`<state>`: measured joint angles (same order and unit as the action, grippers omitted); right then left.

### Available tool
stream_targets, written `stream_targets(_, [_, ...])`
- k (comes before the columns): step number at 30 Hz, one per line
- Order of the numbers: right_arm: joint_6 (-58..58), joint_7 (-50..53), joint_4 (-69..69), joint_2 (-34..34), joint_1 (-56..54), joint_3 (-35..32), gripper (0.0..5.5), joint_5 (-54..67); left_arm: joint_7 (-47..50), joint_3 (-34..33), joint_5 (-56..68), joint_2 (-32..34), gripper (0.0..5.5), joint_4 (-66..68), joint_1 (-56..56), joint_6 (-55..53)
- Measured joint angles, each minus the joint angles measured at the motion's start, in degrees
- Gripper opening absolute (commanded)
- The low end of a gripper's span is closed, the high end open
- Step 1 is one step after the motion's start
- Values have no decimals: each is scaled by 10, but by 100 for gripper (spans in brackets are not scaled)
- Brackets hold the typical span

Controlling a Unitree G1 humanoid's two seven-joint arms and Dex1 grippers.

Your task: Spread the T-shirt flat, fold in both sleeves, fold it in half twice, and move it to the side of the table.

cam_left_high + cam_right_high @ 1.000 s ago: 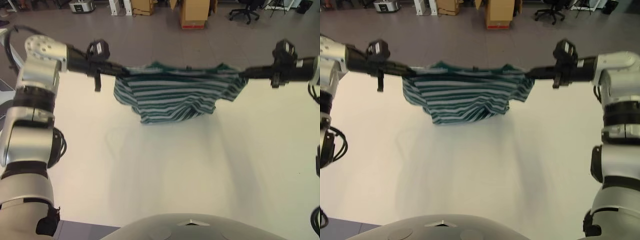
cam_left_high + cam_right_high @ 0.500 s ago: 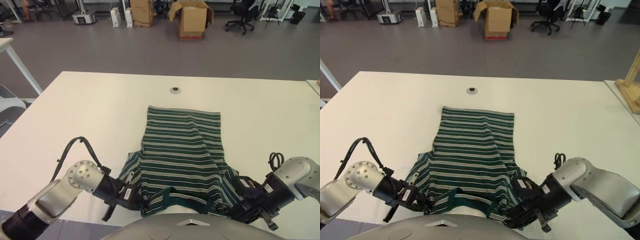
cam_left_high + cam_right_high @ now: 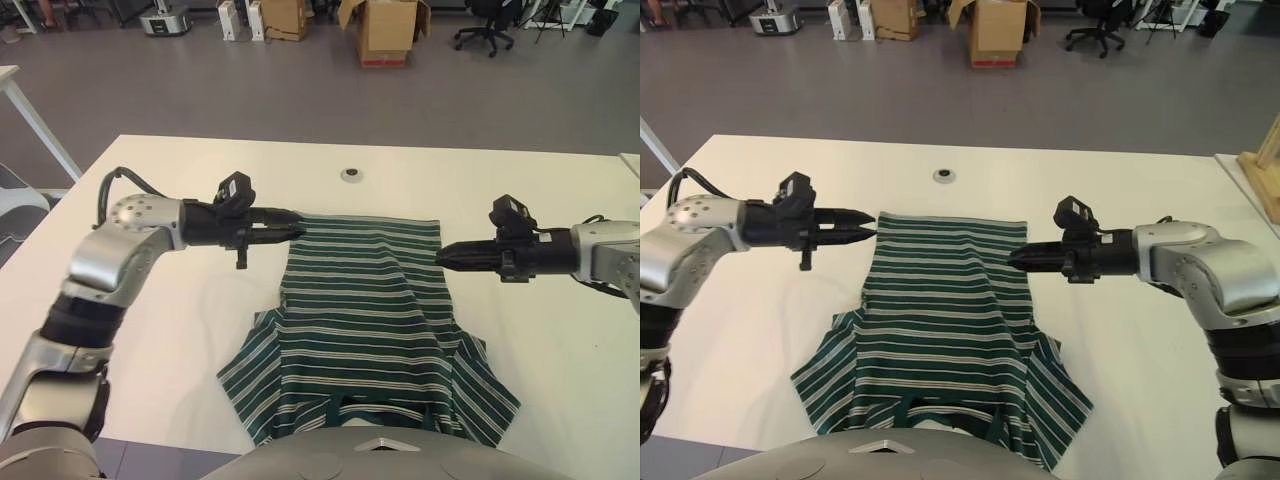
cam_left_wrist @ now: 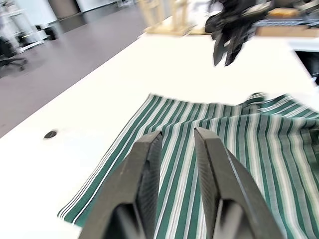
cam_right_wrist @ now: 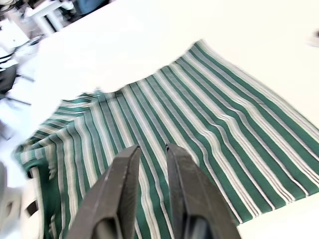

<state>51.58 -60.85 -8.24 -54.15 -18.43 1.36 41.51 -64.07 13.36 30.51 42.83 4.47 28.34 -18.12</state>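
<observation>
The green and white striped T-shirt (image 3: 360, 320) lies spread on the white table (image 3: 170, 310), hem at the far end, collar (image 3: 385, 406) at the near edge, both sleeves fanned outward. My left gripper (image 3: 298, 228) hovers at the hem's far left corner, its fingers a little apart with nothing between them; the left wrist view has the left gripper (image 4: 177, 133) just above the striped cloth. My right gripper (image 3: 441, 257) points inward at the shirt's right edge near the hem, and the right wrist view shows the right gripper (image 5: 152, 147) narrowly open over the fabric.
A small round disc (image 3: 350, 176) sits on the table beyond the hem. A wooden stand (image 3: 1265, 165) rises at the table's right edge. Bare tabletop lies left and right of the shirt. Cardboard boxes (image 3: 387, 30) stand on the floor behind.
A second ago the shirt hung stretched between both grippers. Half a second ago it lay on the table with the grippers at its shoulders. Both have let go and moved to the hem end.
</observation>
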Motion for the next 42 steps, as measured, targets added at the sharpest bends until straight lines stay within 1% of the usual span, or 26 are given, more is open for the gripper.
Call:
stream_targets(1, [-4, 8, 11, 12, -2, 2, 95, -9, 1, 14, -25, -16, 117, 44, 7, 28])
stream_targets(5, [-34, 49, 84, 63, -35, 3, 95, -35, 25, 86, -169, -144, 117, 358, 56, 223])
stream_targets(6, [-46, 61, 106, 74, -48, 0, 95, -43, 43, 98, -204, -175, 117, 434, 72, 270])
stream_targets(8, [-65, 79, 138, 89, -73, -14, 95, -59, 97, 107, -265, -212, 117, 549, 126, 353])
stream_targets(11, [-74, 92, 151, 98, -83, -40, 95, -61, 186, 119, -336, -214, 117, 632, 167, 407])
stream_targets(14, [-77, 115, 162, 111, -82, -63, 95, -61, 299, 134, -412, -194, 117, 698, 221, 391])
stream_targets(17, [-76, 126, 141, 133, -72, -64, 95, -59, 352, 134, -461, -172, 117, 726, 243, 358])
stream_targets(19, [-73, 130, 131, 141, -61, -67, 95, -58, 366, 126, -471, -159, 117, 735, 243, 356])
stream_targets(21, [-67, 144, 111, 154, -40, -76, 95, -55, 404, 85, -464, -146, 117, 737, 248, 365])
stream_targets(23, [-55, 172, 77, 173, -16, -92, 95, -48, 421, 15, -417, -146, 117, 736, 269, 375])
stream_targets(24, [-49, 187, 58, 184, -3, -101, 95, -36, 414, -24, -382, -146, 117, 729, 284, 376])
stream_targets(26, [-33, 217, 3, 213, 31, -114, 95, -16, 344, -129, -275, -143, 117, 688, 300, 352])
stream_targets(27, [-28, 229, -13, 220, 44, -118, 95, -9, 305, -157, -240, -137, 117, 667, 290, 326])
stream_targets(28, [-24, 240, -29, 227, 58, -125, 95, -7, 263, -179, -209, -125, 117, 616, 254, 279])
stream_targets(30, [-20, 257, -54, 235, 85, -142, 95, 4, 186, -201, -158, -90, 117, 502, 137, 176])
stream_targets(31, [-20, 263, -62, 236, 96, -148, 95, 10, 161, -207, -144, -75, 117, 468, 92, 142])
stream_targets(32, [-21, 278, -81, 249, 119, -162, 95, 14, 93, -212, -115, -37, 117, 393, 2, 65])
stream_targets(34, [-22, 311, -114, 276, 172, -190, 95, 18, -19, -212, -85, 40, 117, 295, -110, -47])
stream_targets(35, [-23, 323, -127, 283, 192, -196, 95, 18, -44, -213, -82, 74, 117, 274, -129, -78])
stream_targets(37, [-29, 334, -144, 296, 197, -203, 95, 31, -78, -225, -73, 115, 117, 246, -154, -115])
stream_targets(40, [-33, 349, -154, 306, 217, -203, 95, 34, -106, -222, -64, 120, 117, 234, -186, -146])
stream_targets(42, [-33, 353, -158, 306, 226, -203, 95, 35, -94, -213, -81, 119, 117, 228, -204, -126])
